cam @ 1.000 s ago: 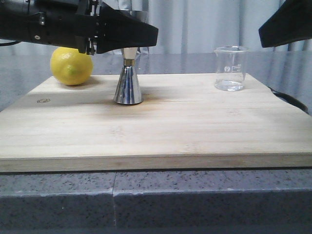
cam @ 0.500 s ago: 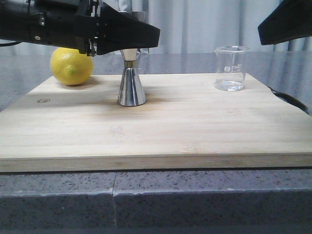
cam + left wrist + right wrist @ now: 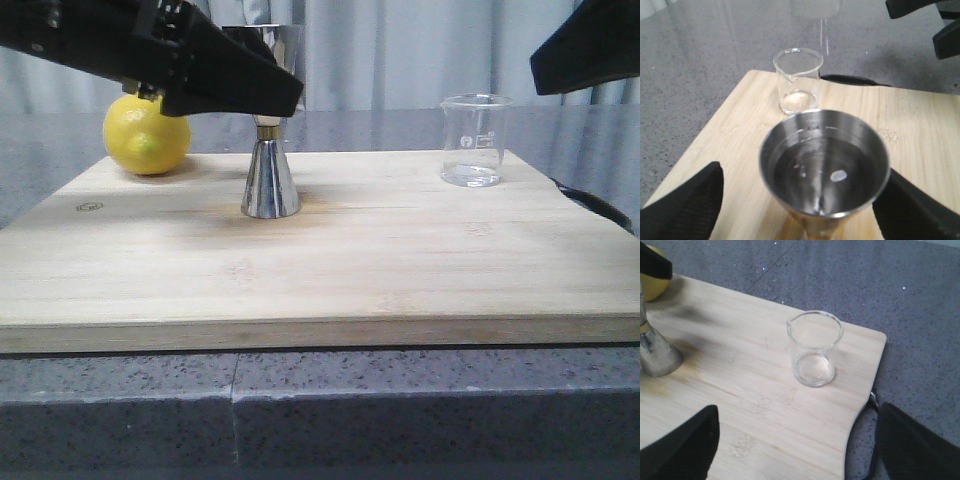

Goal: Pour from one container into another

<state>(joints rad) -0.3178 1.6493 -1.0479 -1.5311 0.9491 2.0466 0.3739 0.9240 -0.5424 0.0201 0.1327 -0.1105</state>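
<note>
Beaker (image 3: 473, 141) stands upright at the far right of the wooden board (image 3: 330, 270), its pouring lip turned toward the jigger side in the right wrist view, with only a thin film of clear liquid, if any, at its bottom. It lies below and ahead of the right tool (image 3: 790, 450), whose two dark fingers are spread wide with nothing between them; that arm is by far the nearer one, so I judge it the natural arm to take the glass, closing across the upright wall from either side.

Well apart, toward the board's middle left, the steel jigger (image 3: 269, 150) stands upright on its narrower cone. The left wrist view shows its upper cup (image 3: 824, 160) already holding clear liquid. The left tool (image 3: 800, 205) sits with a finger on each side of that cup, apart from the rim and not touching it, so it is open.

A lemon (image 3: 146, 136) rests at the far left corner, behind the left arm.
</note>
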